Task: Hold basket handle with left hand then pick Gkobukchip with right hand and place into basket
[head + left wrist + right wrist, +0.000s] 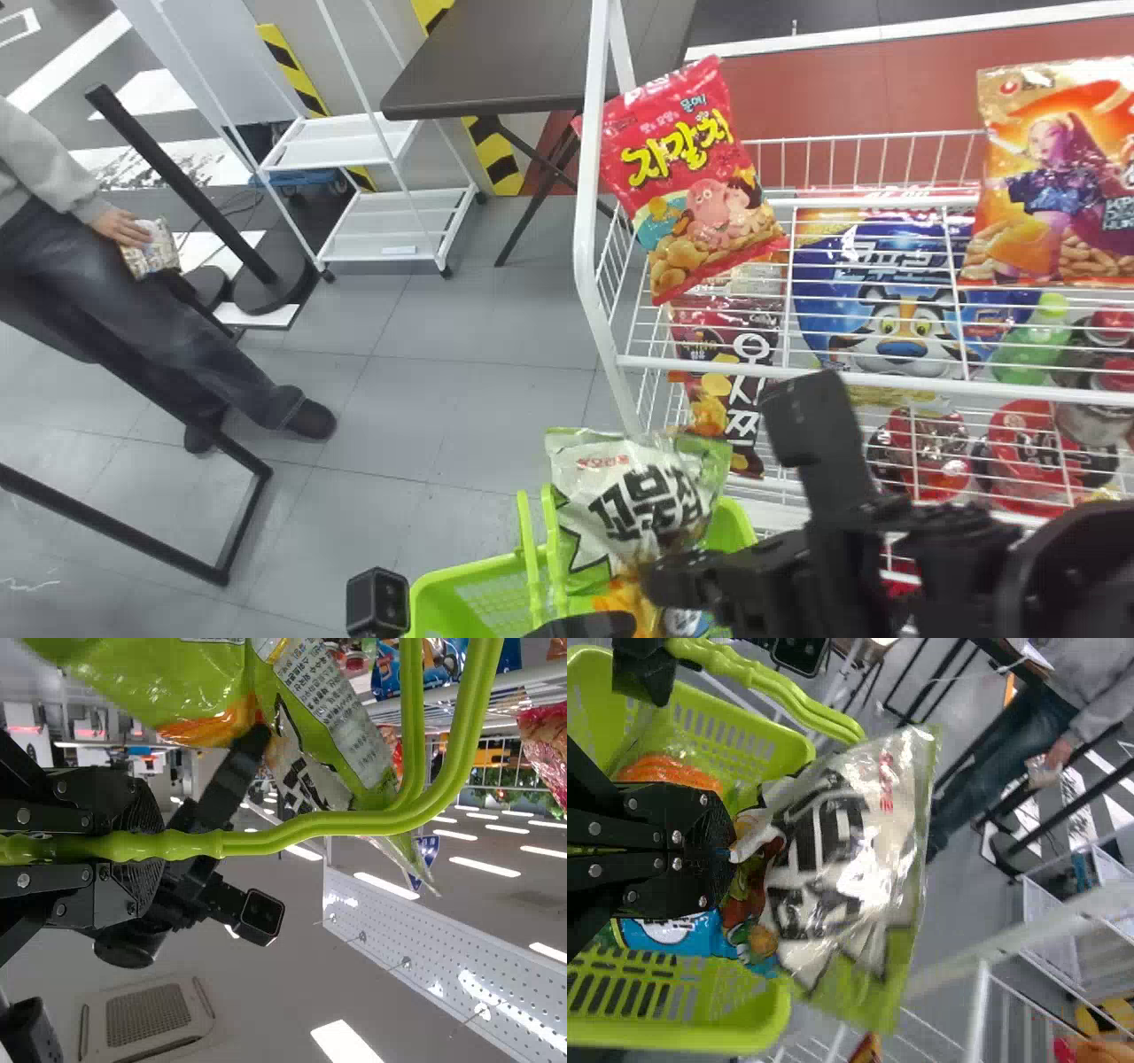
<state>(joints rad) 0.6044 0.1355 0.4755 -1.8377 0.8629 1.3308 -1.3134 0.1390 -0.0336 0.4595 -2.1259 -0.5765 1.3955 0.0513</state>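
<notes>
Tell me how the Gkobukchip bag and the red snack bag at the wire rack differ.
The Gkobukchip bag is white and green with black lettering; the red snack bag is mostly red with yellow lettering and a pink octopus.
The Gkobukchip bag is gripped by the right gripper over the basket; the red snack bag is up at the wire rack, ungripped.
Both are glossy printed bags.

The head view's bottom edge cuts off the lime-green plastic basket (487,602), and its right edge crops the orange foil snack bag (1019,221). The blurred black right gripper (664,580) hides part of the white-and-green Gkobukchip bag (611,496)
</notes>
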